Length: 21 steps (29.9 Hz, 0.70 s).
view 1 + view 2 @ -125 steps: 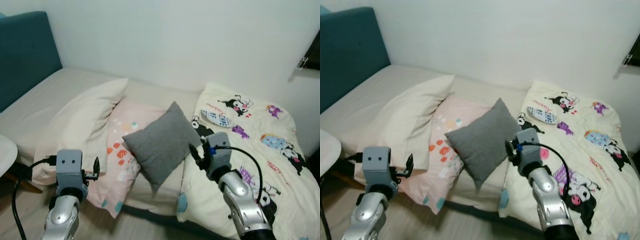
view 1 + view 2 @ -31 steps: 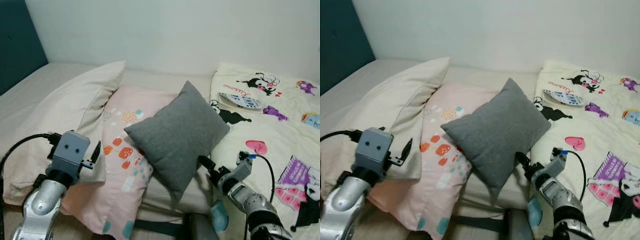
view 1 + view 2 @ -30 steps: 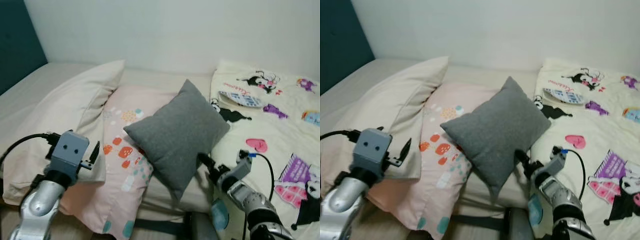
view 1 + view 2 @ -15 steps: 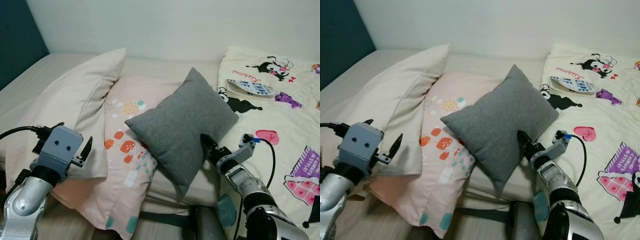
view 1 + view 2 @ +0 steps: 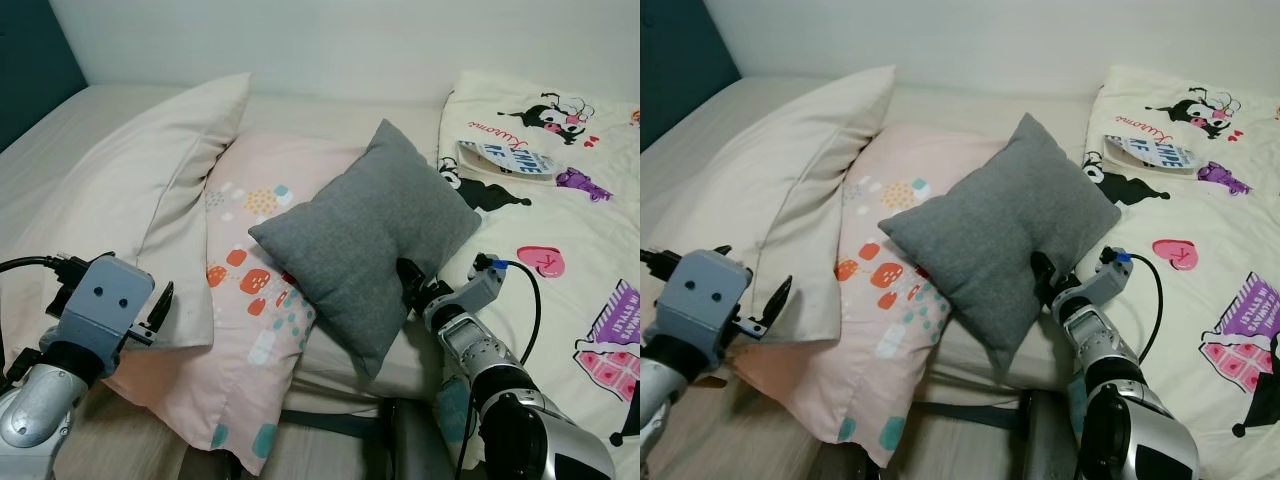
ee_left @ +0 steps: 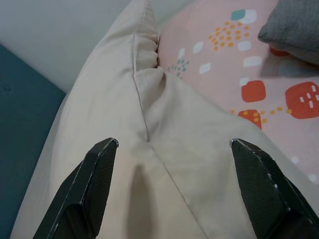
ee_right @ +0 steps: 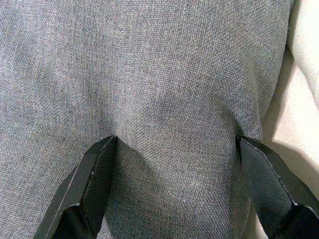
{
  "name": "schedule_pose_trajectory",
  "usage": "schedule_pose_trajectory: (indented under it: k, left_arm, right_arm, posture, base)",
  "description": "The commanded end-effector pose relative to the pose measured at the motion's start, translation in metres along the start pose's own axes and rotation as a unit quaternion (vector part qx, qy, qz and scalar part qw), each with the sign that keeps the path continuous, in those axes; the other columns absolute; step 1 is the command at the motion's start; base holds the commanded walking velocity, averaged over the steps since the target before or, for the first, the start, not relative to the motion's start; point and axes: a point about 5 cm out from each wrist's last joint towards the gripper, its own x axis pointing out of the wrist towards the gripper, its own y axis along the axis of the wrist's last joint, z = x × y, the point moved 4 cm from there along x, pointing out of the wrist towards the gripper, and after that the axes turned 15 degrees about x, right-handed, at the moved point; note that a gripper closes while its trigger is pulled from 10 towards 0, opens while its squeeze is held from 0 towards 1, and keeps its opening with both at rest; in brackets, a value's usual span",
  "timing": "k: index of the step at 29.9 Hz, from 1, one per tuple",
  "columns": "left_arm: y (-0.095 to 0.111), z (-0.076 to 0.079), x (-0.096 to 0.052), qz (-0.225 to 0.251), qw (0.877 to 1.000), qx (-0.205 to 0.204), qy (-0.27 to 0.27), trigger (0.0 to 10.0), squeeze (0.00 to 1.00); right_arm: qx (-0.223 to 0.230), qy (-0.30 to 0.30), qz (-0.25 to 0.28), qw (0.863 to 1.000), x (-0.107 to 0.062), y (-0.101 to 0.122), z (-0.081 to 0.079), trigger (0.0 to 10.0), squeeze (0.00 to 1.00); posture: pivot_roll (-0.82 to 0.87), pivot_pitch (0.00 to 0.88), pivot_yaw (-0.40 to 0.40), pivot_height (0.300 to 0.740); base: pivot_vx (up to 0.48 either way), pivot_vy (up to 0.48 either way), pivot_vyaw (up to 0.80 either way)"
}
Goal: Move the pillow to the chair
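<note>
the right gripper (image 7: 174, 191) pressed its spread fingers into the grey pillow (image 5: 365, 240), which lay propped on the pink pillow (image 5: 250, 300) on the bed, so the grasp was underway and closing looked next, while the left gripper (image 6: 174, 184) hovered open over the cream pillow (image 6: 164, 149).

The gray pillow (image 5: 365, 238) covers the pink patterned pillow's (image 5: 255, 330) edge toward 3 o'clock. The right hand's (image 7: 174, 149) fingertips (image 7: 102, 149) press into the gray fabric. The cartoon blanket (image 5: 570, 200) is cut off at 3 o'clock.
</note>
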Motion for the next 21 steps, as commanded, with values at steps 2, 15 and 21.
schedule_pose_trajectory:
  k: [2, 15, 21]
  left_arm:
    - [-0.001, -0.004, -0.003, -0.006, 1.0, 0.021, -0.008, 10.0, 0.0]
    - [-0.001, -0.002, -0.008, -0.014, 0.999, 0.03, -0.015, 10.0, 0.0]
    - [-0.003, 0.003, -0.005, -0.021, 1.0, 0.007, -0.005, 10.0, 0.0]
  right_arm:
    - [0.002, -0.004, -0.04, 0.999, 0.003, -0.021, -0.001, 0.0, 0.0]
    - [-0.013, 0.005, -0.053, 0.998, 0.012, -0.028, -0.019, 0.0, 0.0]
    - [-0.095, 0.005, -0.061, 0.994, 0.014, -0.025, -0.023, 0.0, 0.0]
  posture:
    - [0.16, 0.208, 0.041, 0.501]
    - [0.15, 0.203, 0.021, 0.501]
    - [0.11, 0.177, 0.012, 0.501]
  base:
    - [0.0, 0.0, 0.0]
    - [0.0, 0.0, 0.0]
    - [0.0, 0.0, 0.0]
